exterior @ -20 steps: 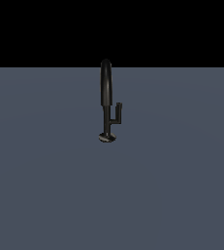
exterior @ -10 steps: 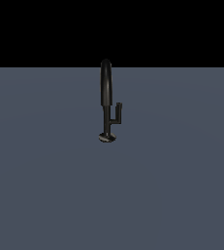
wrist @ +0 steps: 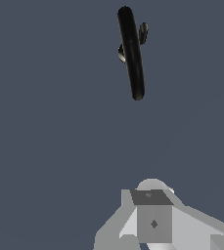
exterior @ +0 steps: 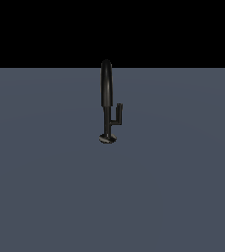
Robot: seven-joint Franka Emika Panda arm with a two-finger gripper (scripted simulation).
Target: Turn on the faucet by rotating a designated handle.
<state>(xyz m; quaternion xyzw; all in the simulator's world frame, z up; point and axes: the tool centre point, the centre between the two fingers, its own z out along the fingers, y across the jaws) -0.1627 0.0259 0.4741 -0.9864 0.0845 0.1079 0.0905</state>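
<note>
In the exterior view the glossy black faucet (exterior: 106, 91) stands upright on the grey floor, its arched spout seen edge-on above a small round base (exterior: 107, 139). The handle (exterior: 118, 114), a thin L-shaped rod with an upright peg, branches off the stem toward the exterior view's right. My gripper does not show in that view. The wrist view looks down on the faucet (wrist: 131, 53), with the handle's peg (wrist: 143, 33) beside the spout. My gripper (wrist: 153, 220) shows as one joined grey block, shut on nothing and well apart from the faucet.
A flat grey-blue floor (exterior: 45, 187) spreads around the faucet. A black background lies beyond its far edge. No other objects show.
</note>
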